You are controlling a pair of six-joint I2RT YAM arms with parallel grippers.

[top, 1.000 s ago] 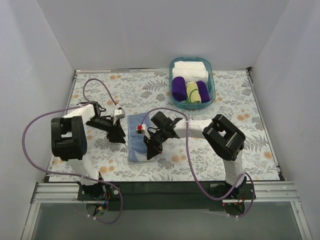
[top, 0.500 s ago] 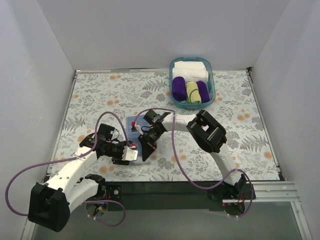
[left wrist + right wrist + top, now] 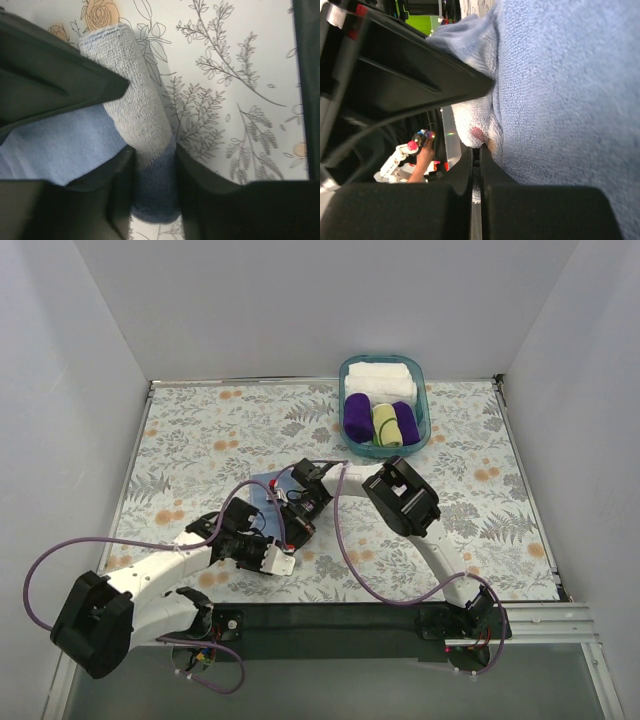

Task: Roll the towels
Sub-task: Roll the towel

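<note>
Terry blue towel (image 3: 145, 125), part-rolled cylinder (L gripper (image 3: 154, 192) seemingly pinching).

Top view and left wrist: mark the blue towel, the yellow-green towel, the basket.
blue towel (image 3: 145, 125): left wrist view, rolled part.
yellow-green towel (image 3: 386, 425): top view, middle of roll.
basket (image 3: 341, 390): top view, left rim.

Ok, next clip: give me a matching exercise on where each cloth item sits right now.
Things:
1. plain light blue cloth towel
2. pale yellow-green rolled towel
3. white folded towels
4. deep purple towel rolls

Places:
A. far end of the teal plastic basket
B. on the floral table, partly rolled
C. in the basket, one on each side of a lighter roll
D. in the basket, between two darker rolls

Pairs: 1-B, 2-D, 3-A, 4-C
</note>
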